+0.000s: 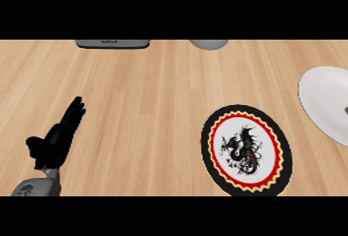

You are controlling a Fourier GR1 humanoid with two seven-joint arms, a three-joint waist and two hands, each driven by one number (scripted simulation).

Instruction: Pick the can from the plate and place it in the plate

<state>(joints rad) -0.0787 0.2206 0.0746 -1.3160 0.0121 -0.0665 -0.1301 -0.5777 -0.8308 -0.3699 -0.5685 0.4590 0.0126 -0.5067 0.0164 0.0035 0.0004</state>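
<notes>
A round plate (245, 150) with a black rim, a red and cream zigzag ring and a dragon drawing lies on the wooden counter at the lower right. A plain white plate (325, 99) sits at the right edge, partly cut off. A small grey sliver (346, 110) shows on it at the frame's edge; I cannot tell what it is. No can is clearly in view. My left hand (55, 140) rests at the lower left, fingers straight and pointing up, holding nothing. My right hand does not show.
A dark grey flat object (112, 44) lies at the counter's far edge, left of centre. A grey rounded object (209, 44) sits beside it at the top middle. Bare wood spans the counter (149, 106) between my left hand and the plates.
</notes>
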